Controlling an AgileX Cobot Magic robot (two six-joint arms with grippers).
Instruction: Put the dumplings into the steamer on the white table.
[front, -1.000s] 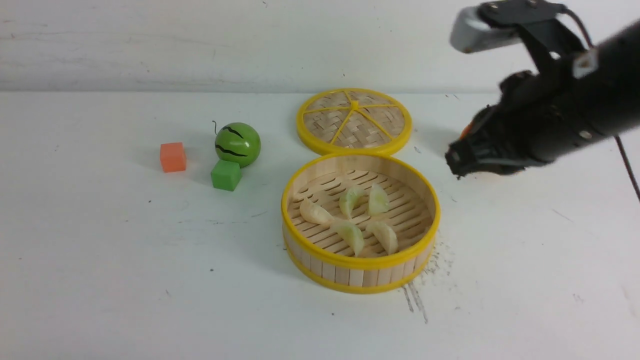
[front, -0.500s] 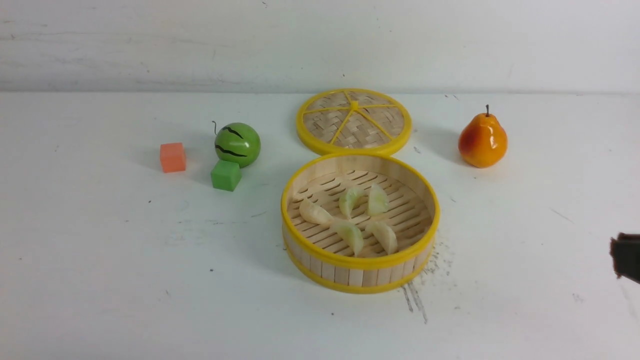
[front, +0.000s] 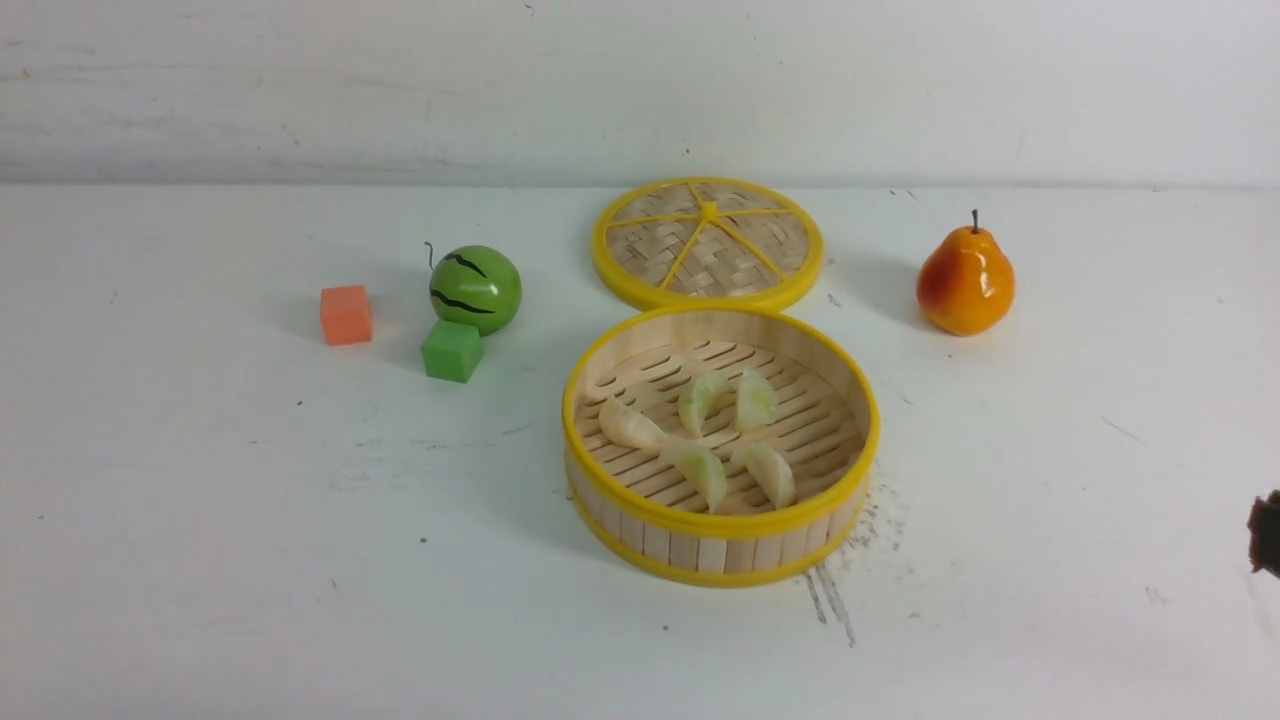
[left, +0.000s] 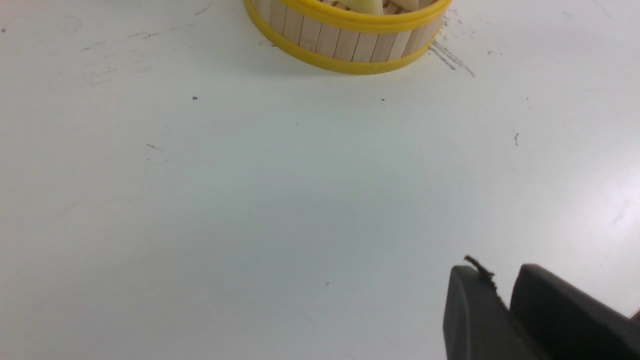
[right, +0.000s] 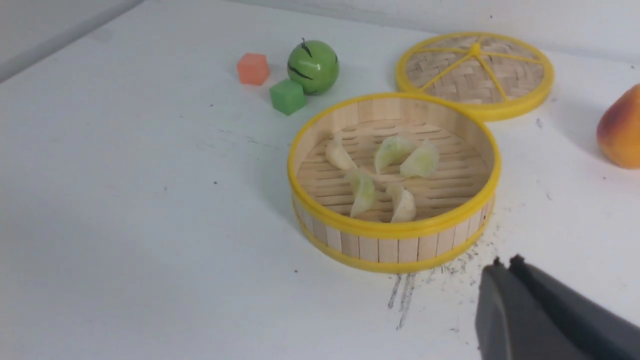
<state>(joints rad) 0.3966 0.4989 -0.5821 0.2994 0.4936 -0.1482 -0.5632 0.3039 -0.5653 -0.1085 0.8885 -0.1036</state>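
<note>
The steamer (front: 720, 525), a round bamboo basket with yellow rims, stands at the middle of the white table (front: 250, 520). Several pale cream-green dumplings (front: 703, 470) lie on its slatted floor; none lies outside it. The right wrist view also shows the steamer (right: 395, 230) and the dumplings (right: 362, 192). My right gripper (right: 505, 262) is shut and empty, right of and nearer than the steamer; only its tip (front: 1265, 535) shows at the front view's right edge. My left gripper (left: 497, 272) is part open and empty over bare table, nearer than the steamer (left: 345, 45).
The flat woven lid (front: 708, 243) lies just behind the steamer. An orange pear (front: 965, 280) stands at the back right. A green watermelon ball (front: 476, 289), a green cube (front: 452, 350) and an orange cube (front: 346, 314) sit at the back left.
My right arm has drawn back from in front of the pear, down and to the right, almost out of the front view. The pear now shows. The dumplings and steamer have not moved.
</note>
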